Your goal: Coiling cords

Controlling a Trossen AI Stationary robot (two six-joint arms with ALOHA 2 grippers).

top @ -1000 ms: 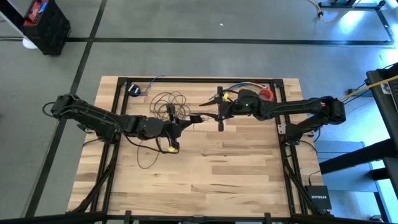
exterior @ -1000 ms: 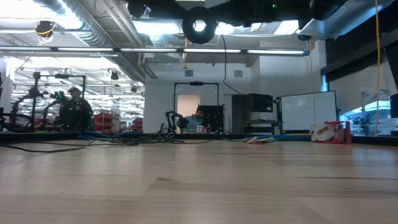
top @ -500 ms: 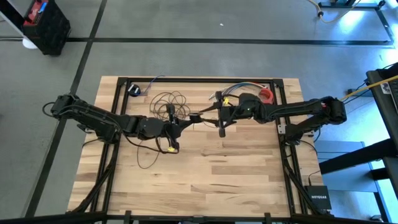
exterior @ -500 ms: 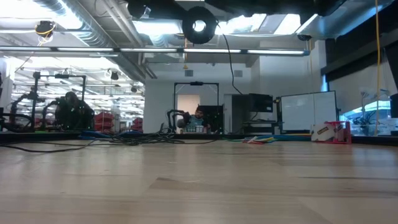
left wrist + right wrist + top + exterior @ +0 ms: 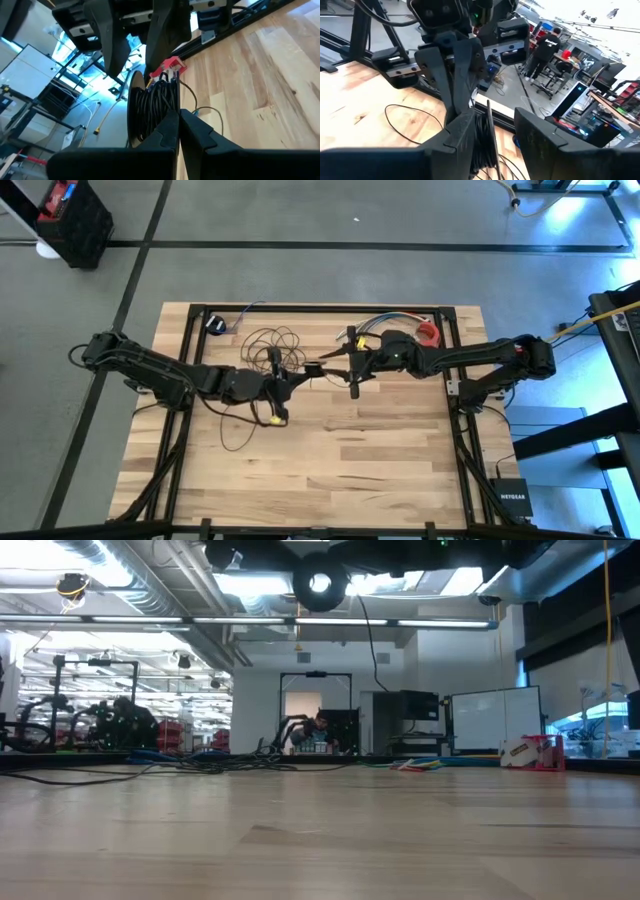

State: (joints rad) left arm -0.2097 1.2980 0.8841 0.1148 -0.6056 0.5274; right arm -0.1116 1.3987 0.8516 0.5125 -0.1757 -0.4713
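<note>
The cords are one thin dark wire. Part of it is wound into a ring-shaped coil (image 5: pixel 315 367) held high over the table's middle (image 5: pixel 320 584). The rest lies in loose loops (image 5: pixel 270 345) on the wood. My left gripper (image 5: pixel 302 371) reaches in from the left and is shut on the coil's spool. My right gripper (image 5: pixel 353 372) comes level from the right. It is open, with one finger on each side of the coil (image 5: pixel 482 142). My left gripper pinches the thin rim of the coil's spool (image 5: pixel 167 107) between its two fingers. It comes nearly level from the table's left. The coil stands on edge, lifted clear of the table, and a strand (image 5: pixel 368 630) hangs slack from it. My right gripper has one finger (image 5: pixel 462 132) close against the coil. I cannot tell whether it touches; the other finger (image 5: pixel 540 135) stands apart from it.
A bundle of multicoloured wires (image 5: pixel 385 320) and a red tape dispenser (image 5: pixel 428 332) lie at the far right. A slack loop of wire (image 5: pixel 235 435) trails under the left arm. The near half of the wooden top (image 5: pixel 330 470) is bare. People (image 5: pixel 130 722) are in the room beyond.
My right arm has swung slightly toward the table's near edge. The strand hanging from the coil has shifted and now bows out. Both grippers keep the same opening, and the coil stays aloft.
</note>
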